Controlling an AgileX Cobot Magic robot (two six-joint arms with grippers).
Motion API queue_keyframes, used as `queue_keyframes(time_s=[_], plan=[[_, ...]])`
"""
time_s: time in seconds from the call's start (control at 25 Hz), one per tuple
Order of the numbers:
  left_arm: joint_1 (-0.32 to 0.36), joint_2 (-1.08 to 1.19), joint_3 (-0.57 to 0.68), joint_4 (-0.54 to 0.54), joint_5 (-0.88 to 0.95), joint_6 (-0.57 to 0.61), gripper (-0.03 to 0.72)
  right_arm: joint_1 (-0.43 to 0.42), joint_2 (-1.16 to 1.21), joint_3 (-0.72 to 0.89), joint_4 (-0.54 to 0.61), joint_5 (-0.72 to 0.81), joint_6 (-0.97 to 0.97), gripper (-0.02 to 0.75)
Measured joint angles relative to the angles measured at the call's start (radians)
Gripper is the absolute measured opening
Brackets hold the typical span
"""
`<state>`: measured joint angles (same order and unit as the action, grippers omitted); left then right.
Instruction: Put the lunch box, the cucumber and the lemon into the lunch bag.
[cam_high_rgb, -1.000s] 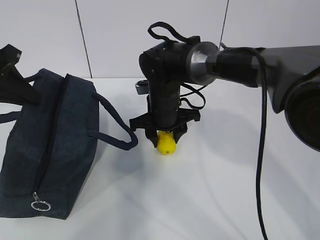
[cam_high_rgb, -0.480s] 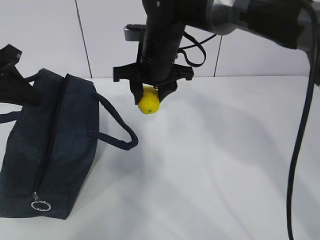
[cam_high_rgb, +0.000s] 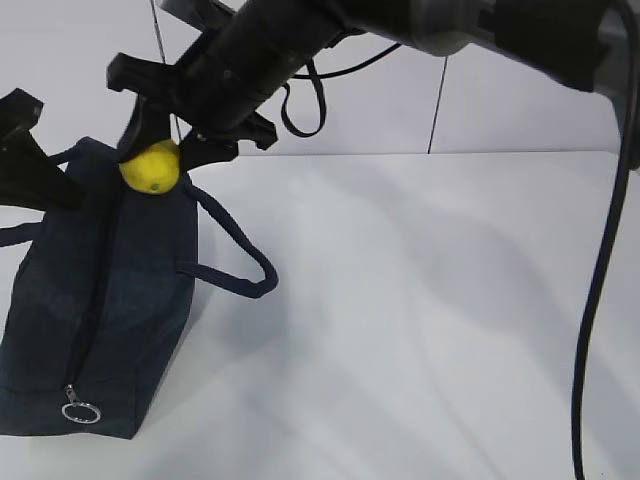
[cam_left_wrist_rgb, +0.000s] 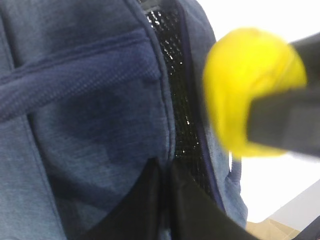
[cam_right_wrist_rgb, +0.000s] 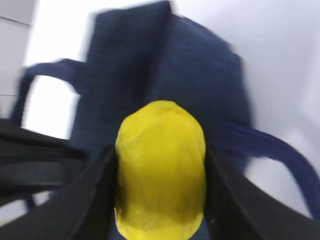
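The lunch bag (cam_high_rgb: 100, 300) is dark navy and lies on the white table at the left, its zipper open along the top. My right gripper (cam_high_rgb: 160, 155) is shut on the yellow lemon (cam_high_rgb: 150, 167) and holds it just above the bag's far top edge. In the right wrist view the lemon (cam_right_wrist_rgb: 160, 170) sits between the jaws over the bag (cam_right_wrist_rgb: 200, 75). My left gripper (cam_left_wrist_rgb: 167, 200) is closed on the bag's opening rim (cam_left_wrist_rgb: 167, 125), and the lemon (cam_left_wrist_rgb: 250, 90) shows blurred at the right. The lunch box and cucumber are out of view.
The bag's loop handle (cam_high_rgb: 235, 265) hangs toward the table on its right side. The metal ring pull (cam_high_rgb: 80, 411) lies at the bag's near end. My left arm (cam_high_rgb: 30, 150) stands at the far left beside the bag. A grey wall stands behind.
My right gripper lifted the lemon off the table and carried it up and to the left, from the middle of the table to above the bag. The left gripper and bag stayed put.
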<state>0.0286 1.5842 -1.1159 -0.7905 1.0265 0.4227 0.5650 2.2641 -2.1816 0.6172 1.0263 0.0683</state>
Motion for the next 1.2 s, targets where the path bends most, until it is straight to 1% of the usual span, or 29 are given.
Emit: queue_keyframes(time_s=[0.08, 0.24, 0.44, 0.68, 0.88, 1.08, 1.2], plan=[[0.000, 0.000, 0.000, 0.000, 0.000, 0.000, 0.001, 0.010, 0.004, 0.000, 0.066, -0.023, -0.055, 0.361], [0.000, 0.000, 0.000, 0.000, 0.000, 0.000, 0.001, 0.027, 0.021, 0.000, 0.128, -0.033, -0.082, 0.361], [0.000, 0.000, 0.000, -0.004, 0.000, 0.000, 0.001, 0.045, 0.027, 0.000, 0.100, -0.052, -0.096, 0.360], [0.002, 0.000, 0.000, -0.043, 0.000, 0.021, 0.001, 0.047, 0.075, -0.003, 0.075, -0.068, -0.100, 0.359], [0.002, 0.000, 0.000, -0.070, 0.015, 0.030, 0.001, 0.047, 0.129, -0.003, 0.073, -0.075, -0.104, 0.359], [0.002, 0.000, 0.000, -0.074, 0.017, 0.030, 0.001, 0.047, 0.131, -0.003, 0.073, -0.119, -0.130, 0.359], [0.002, 0.000, 0.000, -0.074, 0.017, 0.030, 0.001, 0.047, 0.131, -0.003, 0.080, -0.122, -0.191, 0.368]])
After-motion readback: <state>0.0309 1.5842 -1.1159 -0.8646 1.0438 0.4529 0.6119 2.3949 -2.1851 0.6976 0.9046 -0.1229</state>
